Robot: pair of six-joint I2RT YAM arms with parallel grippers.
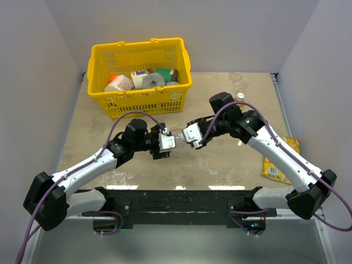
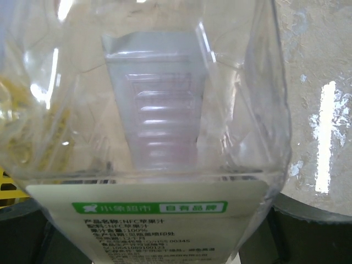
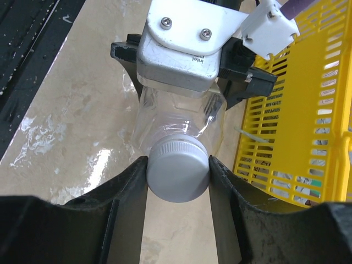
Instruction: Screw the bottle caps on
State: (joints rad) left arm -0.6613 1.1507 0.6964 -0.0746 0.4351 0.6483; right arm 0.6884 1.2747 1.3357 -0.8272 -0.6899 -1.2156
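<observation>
The left gripper (image 1: 166,142) is closed around the body of the clear colourless plastic bottle (image 3: 165,118). It carries the bottle above the table (image 1: 220,162), tilted steeply, with the neck pointing up and away from its own fingers and toward the other arm. I think it is held this way so that the mouth is free and faces the right arm directly. In the left wrist view the bottle fills almost the whole picture, with its white printed label closest to the camera, so the bottle sits deep between the jaws and should not turn easily.

The right gripper (image 3: 177,162) stands just in front of the neck. Its two dark fingers (image 3: 132,187) are narrow and press on the small round white plastic cap (image 3: 177,169), one on each side. The cap sits on the mouth of the bottle, at the far end from the left gripper. Whether it is straight on the thread I cannot tell.

To my judgement, the step in hand is the turning: one arm fixes the bottle and the other must rotate the cap along the bottle's axis. The risk is that the cap goes on crooked or slips between the smooth fingers.

The yellow plastic basket (image 3: 308,110) is beyond the grippers and a little to the left, well apart from the grip.
</observation>
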